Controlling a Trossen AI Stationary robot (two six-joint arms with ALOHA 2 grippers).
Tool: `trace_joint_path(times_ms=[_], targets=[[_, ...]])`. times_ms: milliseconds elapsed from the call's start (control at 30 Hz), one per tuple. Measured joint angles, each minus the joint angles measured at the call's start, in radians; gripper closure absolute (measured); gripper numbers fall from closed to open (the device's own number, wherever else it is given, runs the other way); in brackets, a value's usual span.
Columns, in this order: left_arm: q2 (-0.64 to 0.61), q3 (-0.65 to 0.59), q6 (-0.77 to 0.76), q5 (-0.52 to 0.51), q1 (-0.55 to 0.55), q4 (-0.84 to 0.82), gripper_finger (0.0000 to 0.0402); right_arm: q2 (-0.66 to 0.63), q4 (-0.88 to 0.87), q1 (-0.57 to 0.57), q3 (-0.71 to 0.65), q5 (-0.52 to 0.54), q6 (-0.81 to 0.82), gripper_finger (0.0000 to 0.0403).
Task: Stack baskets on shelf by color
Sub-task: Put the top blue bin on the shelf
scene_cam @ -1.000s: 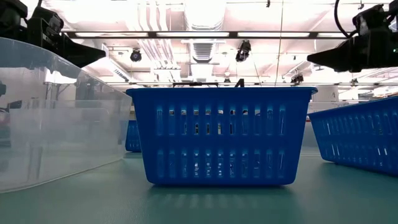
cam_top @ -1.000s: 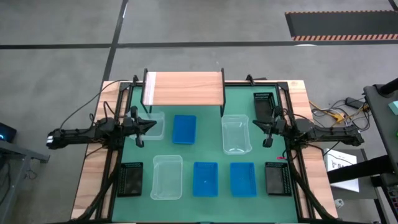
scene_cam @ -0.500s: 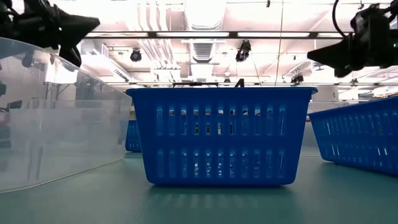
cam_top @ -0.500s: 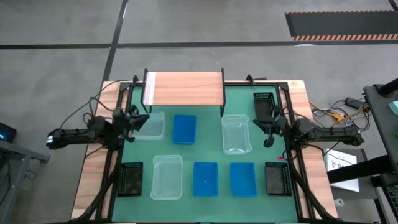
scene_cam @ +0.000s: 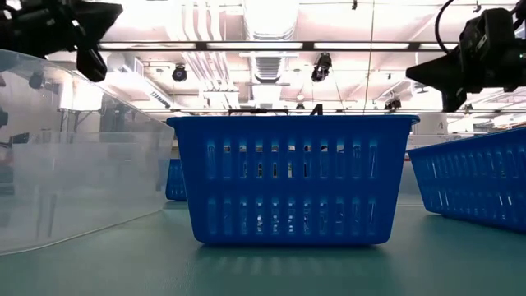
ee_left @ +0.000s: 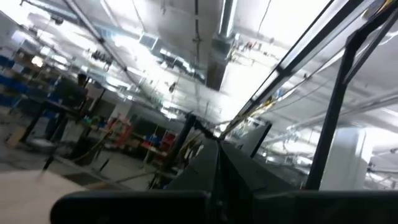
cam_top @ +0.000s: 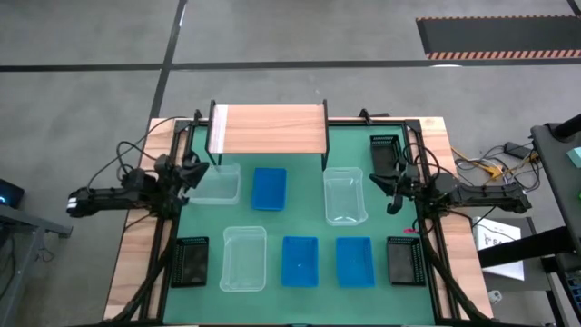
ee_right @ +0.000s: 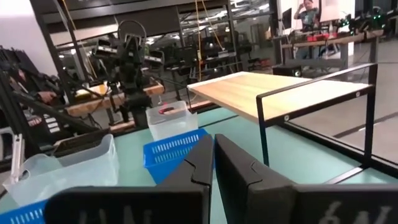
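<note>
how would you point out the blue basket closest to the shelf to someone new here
Start at the raised light wood plank shelf at the far edge of the green-matted table. Just in front of it sits one bright blue rectangular plastic basket, between two clear transparent baskets; the other blue ones are in the near row.

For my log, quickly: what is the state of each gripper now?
Left gripper: cannot be told, raised beside the clear basket near the shelf.
Right gripper: closed, holding nothing, pointing toward the shelf.
</note>
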Motion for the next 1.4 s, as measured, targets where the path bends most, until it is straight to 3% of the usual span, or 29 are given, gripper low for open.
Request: trace_joint_path(times_ms=[300,500,633,1300,1400], targets=[[0.198,0.111,-0.007,0.007,0.0,0.007,0.0402,0.006,0.149,0.0,0.0,-0.018,-0.146,0.0394],[0.354,0.198,-0.064,0.036,-0.001,0.006,0.0402,0.006,0.343,0.0,0.0,-0.222,-0.286,0.0394],[0.446,0.268,-0.099,0.071,-0.024,0.007,0.0402,0.005,0.398,0.0,0.0,-0.286,-0.346,0.0394],[0.905,0.619,-0.105,0.053,-0.332,0.003,0.0402,0.005,0.377,0.0,0.0,-0.292,-0.323,0.0394],[0.975,0.686,-0.151,0.042,-0.365,-0.062,0.0402,0.005,0.376,0.0,0.0,-0.292,-0.312,0.0394]])
